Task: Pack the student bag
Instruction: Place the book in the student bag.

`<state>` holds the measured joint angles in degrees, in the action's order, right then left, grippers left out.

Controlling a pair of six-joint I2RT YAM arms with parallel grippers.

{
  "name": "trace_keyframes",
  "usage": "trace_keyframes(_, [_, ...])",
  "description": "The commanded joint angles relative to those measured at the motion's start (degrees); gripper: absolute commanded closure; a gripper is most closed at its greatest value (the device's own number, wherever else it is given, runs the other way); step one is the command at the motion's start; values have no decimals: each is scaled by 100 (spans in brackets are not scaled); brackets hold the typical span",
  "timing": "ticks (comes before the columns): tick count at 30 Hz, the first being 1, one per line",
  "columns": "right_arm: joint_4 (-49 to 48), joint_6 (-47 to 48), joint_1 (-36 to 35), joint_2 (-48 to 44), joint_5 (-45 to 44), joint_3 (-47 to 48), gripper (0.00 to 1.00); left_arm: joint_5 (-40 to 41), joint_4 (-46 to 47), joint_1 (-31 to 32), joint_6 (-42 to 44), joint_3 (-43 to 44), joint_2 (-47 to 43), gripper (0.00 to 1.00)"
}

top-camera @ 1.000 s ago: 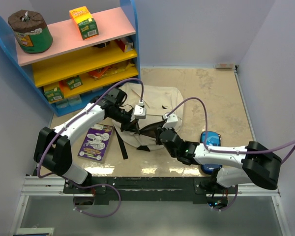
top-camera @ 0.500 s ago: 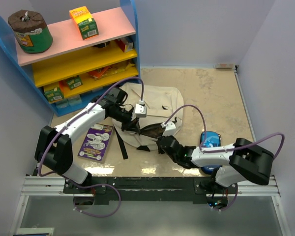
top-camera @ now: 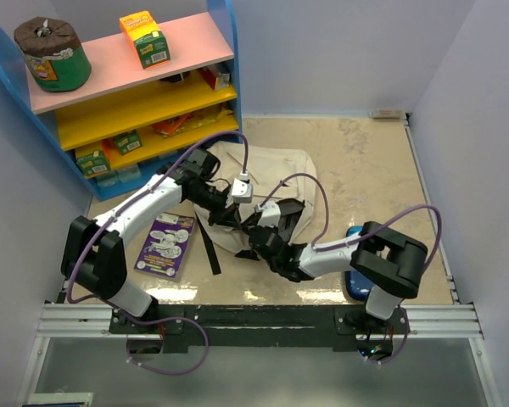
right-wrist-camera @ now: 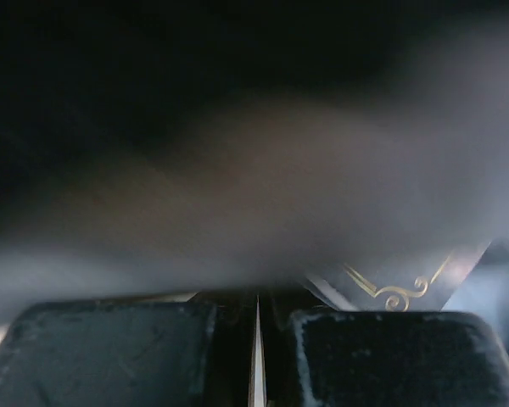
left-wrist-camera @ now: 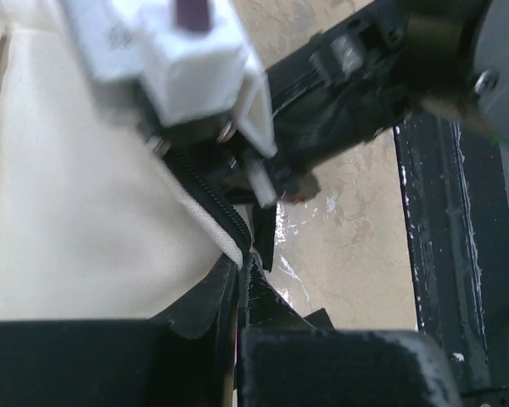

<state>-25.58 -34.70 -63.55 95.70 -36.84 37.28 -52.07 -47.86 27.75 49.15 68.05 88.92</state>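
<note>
The student bag [top-camera: 267, 170] lies floppy and beige in the middle of the table, its dark mouth facing the arms. My left gripper [top-camera: 229, 216] is shut on the black zipper rim of that mouth; in the left wrist view black fabric is pinched at the left gripper [left-wrist-camera: 237, 335], beside cream cloth [left-wrist-camera: 76, 220]. My right gripper [top-camera: 256, 236] is at the mouth, next to the left one. In the blurred right wrist view the right gripper [right-wrist-camera: 256, 322] is shut, with only a thin pale line between the pads. A dark blue cover with gold scrollwork [right-wrist-camera: 399, 292] lies just ahead.
A purple book [top-camera: 165, 244] lies flat left of the bag, near a black strap [top-camera: 208, 248]. A blue pencil case [top-camera: 355, 242] sits at the right, half hidden behind my right arm. A coloured shelf unit [top-camera: 136, 102] fills the back left. The black table rail [left-wrist-camera: 441, 254] runs along the near edge.
My right arm has folded at the elbow and swung left, carrying its gripper leftwards along the bag's mouth. The left arm and the rim it holds have stayed put.
</note>
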Motion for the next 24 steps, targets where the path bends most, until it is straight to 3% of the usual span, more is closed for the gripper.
trace_keyframes(1, [-957, 567, 97, 614, -1271, 920, 100, -848, -1040, 3, 683, 410, 19, 100])
trace_keyframes(6, [-626, 860, 106, 995, -1783, 1668, 100, -805, -1025, -6, 650, 393, 37, 100])
trace_keyframes(10, [-588, 447, -34, -84, -1538, 924, 100, -122, 431, -6, -804, 253, -120, 100])
trace_keyframes(11, [-675, 490, -122, -435, -1467, 417, 80, -6, 1027, 3, -993, 226, -130, 100])
trace_keyframes(14, [-318, 228, -438, -1403, -1098, -114, 48, 250, 1856, -6, -1679, 296, -16, 100])
trace_keyframes(19, [194, 278, -1376, -1810, -562, -213, 30, 715, 2999, -6, -2697, 349, 142, 100])
trace_keyframes(24, [46, 911, -1994, -1151, -35, 253, 22, 839, 3037, -24, -2849, 341, 195, 100])
